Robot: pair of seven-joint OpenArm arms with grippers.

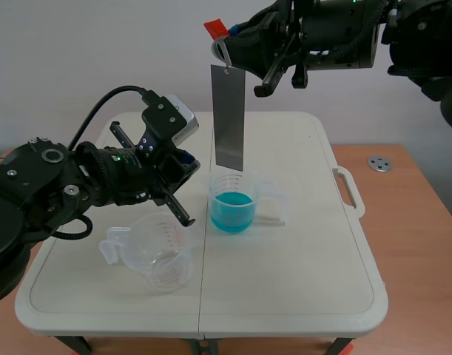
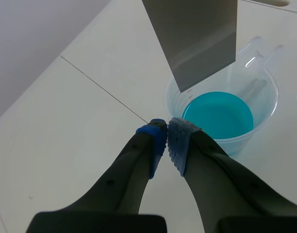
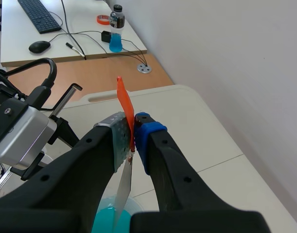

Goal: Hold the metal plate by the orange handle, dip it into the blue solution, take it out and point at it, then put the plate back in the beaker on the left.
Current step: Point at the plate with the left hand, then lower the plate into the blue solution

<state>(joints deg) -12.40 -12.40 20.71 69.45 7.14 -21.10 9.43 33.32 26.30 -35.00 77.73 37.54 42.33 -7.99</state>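
Two hands work: my right hand [image 3: 132, 136] clamps the orange handle [image 3: 124, 104], with the metal plate [image 1: 228, 118] hanging just above the blue solution [image 2: 217, 114] at the middle of the worktop [image 1: 299, 251]. My left hand [image 2: 166, 133], closed on nothing, should aim at the plate without touching.

Dull grey for the metal plate [image 1: 228, 118], orange-red for its handle [image 1: 215, 29], turquoise for the solution [image 1: 231, 203]. Clear with thin red scale marks, the left beaker [image 1: 160, 265]. Cream table [image 1: 299, 251]. Dotted blue pads [image 2: 179, 143] on the black left gripper [image 2: 166, 128].

Metal plate [image 2: 197, 39] top cut off; orange handle [image 3: 123, 102] base probably hidden in right pincer [image 3: 132, 128].
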